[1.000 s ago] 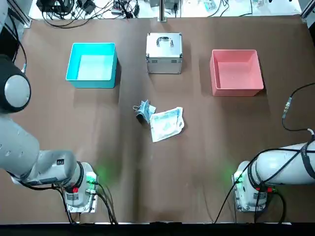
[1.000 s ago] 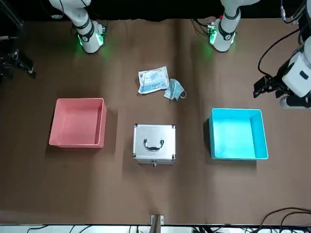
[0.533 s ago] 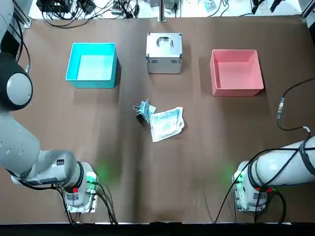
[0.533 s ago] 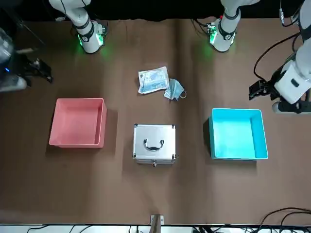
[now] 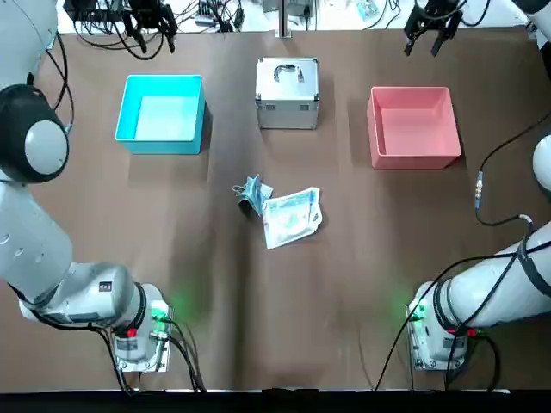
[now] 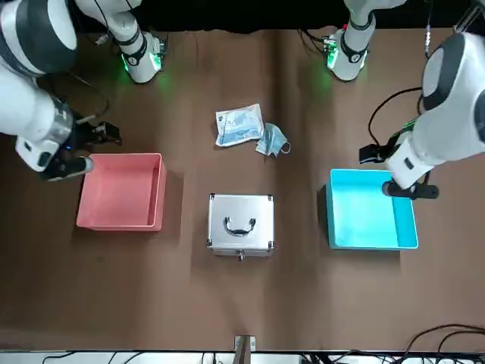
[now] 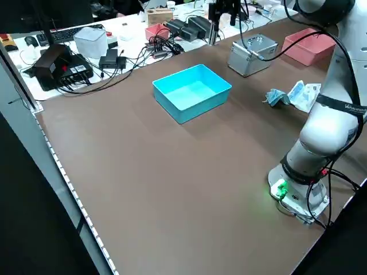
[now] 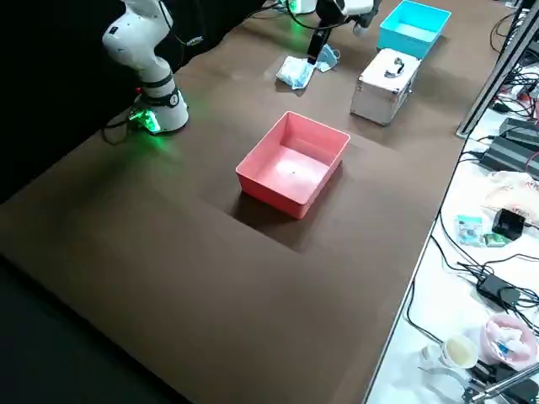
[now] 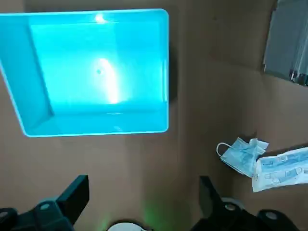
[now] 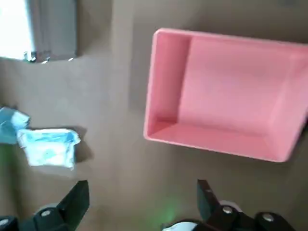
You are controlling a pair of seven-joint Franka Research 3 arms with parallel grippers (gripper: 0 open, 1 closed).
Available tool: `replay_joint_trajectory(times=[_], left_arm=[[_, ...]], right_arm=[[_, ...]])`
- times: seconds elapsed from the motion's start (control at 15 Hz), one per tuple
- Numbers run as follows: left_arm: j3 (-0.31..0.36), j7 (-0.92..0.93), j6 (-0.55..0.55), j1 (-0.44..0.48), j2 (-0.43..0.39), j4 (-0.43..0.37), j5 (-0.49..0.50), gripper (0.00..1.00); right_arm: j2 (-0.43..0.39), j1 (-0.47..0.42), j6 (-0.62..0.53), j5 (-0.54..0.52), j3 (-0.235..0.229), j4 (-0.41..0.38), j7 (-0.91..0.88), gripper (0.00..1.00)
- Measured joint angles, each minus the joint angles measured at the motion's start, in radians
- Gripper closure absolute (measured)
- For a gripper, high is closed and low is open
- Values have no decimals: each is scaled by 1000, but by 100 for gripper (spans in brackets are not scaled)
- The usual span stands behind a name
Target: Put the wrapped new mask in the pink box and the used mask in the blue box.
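Wrapped new mask (image 5: 291,218): one, flat on the brown surface (image 5: 362,258) near its middle, well apart from both boxes.
Used mask (image 5: 251,194): one, bunched, touching the packet's edge on the side toward the blue box; one thin ear loop shows, the other is hard to make out.
Pink box (image 5: 412,126): one, on the robot's right, nothing in it.
Blue box (image 5: 162,113): one, on the robot's left, nothing in it.
Silver case (image 5: 287,91): one, lid shut with handle up, between the two boxes; cut off at the frame edge in both wrist views.
Left claw (image 5: 151,19): raised at the far edge beyond the blue box, fingers spread apart, holding nothing; its tips are dark against the cables there.
Right claw (image 5: 433,23): raised at the far edge beyond the pink box, fingers spread apart, holding nothing.
Arms: two, bases at the near edge with green lights; upper links partly cut off in the top view.
Off the surface: cables and small gear on a white bench, too small to identify.
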Motion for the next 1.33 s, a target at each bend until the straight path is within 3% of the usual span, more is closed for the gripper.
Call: replay_joint_trajectory(times=[0.27, 0.53, 0.8, 0.87, 1.07, 1.33], left_arm=[[-5, -6, 74, 6, 3, -112, -120, 0], [-49, -44, 146, 1, -2, -202, -129, 0], [-128, -94, 266, -6, -23, -292, -129, 0], [-172, -141, 326, -5, -34, -340, -129, 0], [-258, -238, 412, -7, -40, -400, -129, 0], [-306, -292, 501, -11, -47, -484, -129, 0]], right_arm=[[0, 31, -4, 98, 1, -71, 37, 1], [22, 83, 51, 236, 2, -183, 71, 1], [110, 161, 111, 323, 2, -227, 151, 3], [150, 211, 163, 355, 3, -251, 172, 9], [179, 317, 359, 422, 5, -350, 179, 9], [213, 438, 519, 518, 6, -432, 188, 9]])
